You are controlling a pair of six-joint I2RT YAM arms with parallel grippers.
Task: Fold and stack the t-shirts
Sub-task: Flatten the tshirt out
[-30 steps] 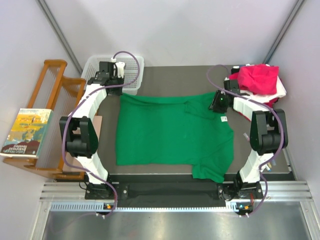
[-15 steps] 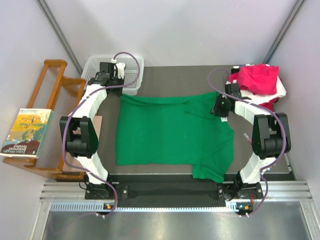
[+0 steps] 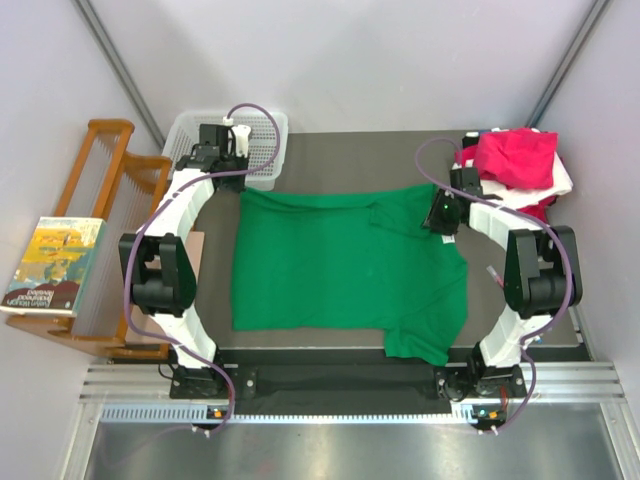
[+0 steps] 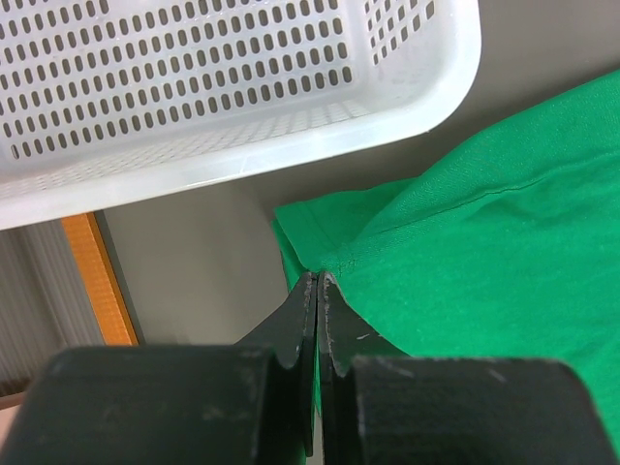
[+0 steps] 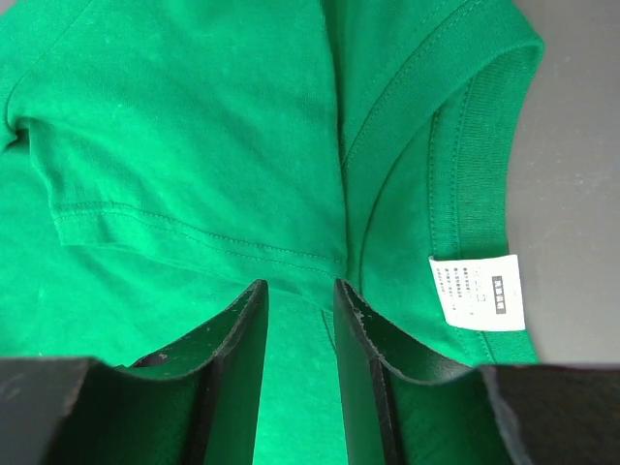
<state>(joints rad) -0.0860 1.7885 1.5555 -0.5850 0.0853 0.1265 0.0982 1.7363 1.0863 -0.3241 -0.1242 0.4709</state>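
A bright green t-shirt (image 3: pixel 340 265) lies spread on the dark table (image 3: pixel 340 145), with one sleeve hanging toward the near edge. My left gripper (image 3: pixel 234 182) is at the shirt's far left corner. In the left wrist view its jaws (image 4: pixel 318 276) are shut, with a sliver of the green hem (image 4: pixel 320 218) pinched between them. My right gripper (image 3: pixel 438 213) hovers over the shirt's far right, by the collar. Its fingers (image 5: pixel 300 286) stand a little apart over a sleeve seam, beside the white label (image 5: pixel 477 291). A magenta-pink t-shirt (image 3: pixel 515 155) lies heaped on white (image 3: pixel 565 180) and red (image 3: pixel 545 207) ones at the far right.
A white mesh basket (image 3: pixel 262 150) stands at the far left corner, just behind the left gripper; its rim (image 4: pixel 291 155) is close in the left wrist view. A wooden rack (image 3: pixel 100 190) with a book (image 3: pixel 52 265) on it stands off the table's left side.
The right arm has shifted slightly toward the near edge, carrying its gripper a little nearer the collar. The left arm and the green shirt have not moved.
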